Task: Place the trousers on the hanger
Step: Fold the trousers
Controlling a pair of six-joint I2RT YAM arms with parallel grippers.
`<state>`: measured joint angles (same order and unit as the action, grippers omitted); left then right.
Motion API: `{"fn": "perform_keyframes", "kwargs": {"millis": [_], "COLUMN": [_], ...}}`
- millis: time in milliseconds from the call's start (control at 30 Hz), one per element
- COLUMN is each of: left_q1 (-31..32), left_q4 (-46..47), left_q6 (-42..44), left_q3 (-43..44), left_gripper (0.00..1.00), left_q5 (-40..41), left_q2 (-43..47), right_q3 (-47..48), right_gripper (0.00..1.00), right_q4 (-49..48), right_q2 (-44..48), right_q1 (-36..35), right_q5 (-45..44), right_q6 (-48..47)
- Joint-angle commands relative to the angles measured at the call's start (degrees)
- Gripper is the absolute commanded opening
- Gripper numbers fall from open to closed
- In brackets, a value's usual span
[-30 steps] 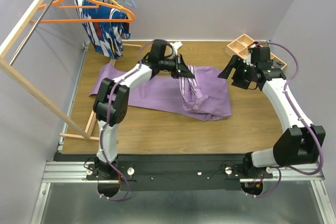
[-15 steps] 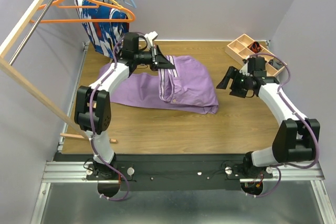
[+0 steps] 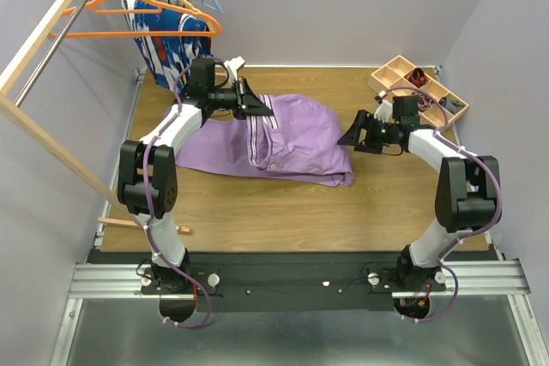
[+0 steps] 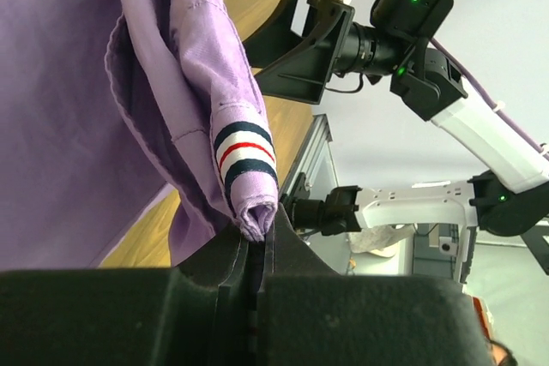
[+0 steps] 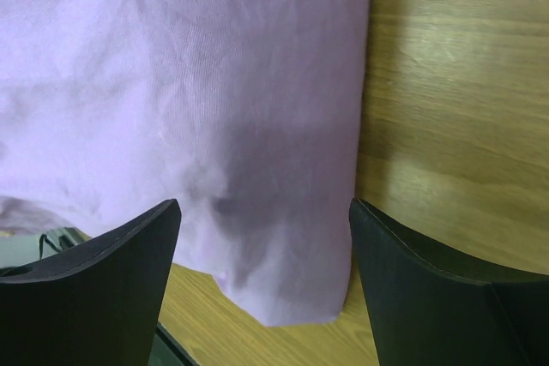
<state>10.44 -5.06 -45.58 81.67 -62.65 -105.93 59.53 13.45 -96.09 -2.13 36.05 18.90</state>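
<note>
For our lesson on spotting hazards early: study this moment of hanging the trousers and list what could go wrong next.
1. The left fingers pinch only a small fold of the waistband; lifting the trousers might pull it free.
2. The right fingers stand open at the cloth's edge, gripping nothing, so the load may hang lopsided and drag.
3. The hanger hangs beside a patterned garment; the trousers could snag there.

trousers (image 3: 300,136) on table (image 3: 283,212) centre; hanger (image 3: 103,34) hangs far-left; tray (image 3: 385,80) far-right
</note>
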Motion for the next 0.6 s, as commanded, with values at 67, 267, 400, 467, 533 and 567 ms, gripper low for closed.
{"fn": "perform_keyframes", "kwargs": {"millis": [67, 267, 400, 467, 533, 567], "left_q1": [-1.7, -2.3, -2.6, -2.8, -2.8, -2.8], "left_q4": [-5.1, -7.8, -9.0, -9.4, -10.0, -10.2], "left_q6": [5.3, 8.0, 9.2, 9.7, 10.3, 10.5], "left_q3": [1.3, 2.5, 2.4, 2.9, 3.3, 3.8], "left_gripper": [0.00, 0.00, 0.00, 0.00, 0.00, 0.00], "left_q5": [-1.0, 0.0, 0.4, 0.5, 0.9, 1.0], "left_q2": [2.0, 1.5, 1.3, 0.8, 0.6, 0.4], "right_q3": [-1.6, -1.3, -0.7, -0.6, -0.2, -0.1], "right_gripper": [0.87, 0.87, 0.85, 0.84, 0.79, 0.76], "right_q4": [-6.4, -7.7, -7.8, -7.9, -7.9, -8.0], "right_q2": [-4.5, -8.8, -10.9, -11.9, -13.5, -14.0], "right_q1": [0.4, 0.3, 0.2, 0.0, -0.7, -1.0], "right_q5": [6.7, 8.9, 10.3, 12.3, 14.0, 14.7], "right_q6": [-3.2, -3.6, -4.0, -3.9, -3.8, -3.5]}}
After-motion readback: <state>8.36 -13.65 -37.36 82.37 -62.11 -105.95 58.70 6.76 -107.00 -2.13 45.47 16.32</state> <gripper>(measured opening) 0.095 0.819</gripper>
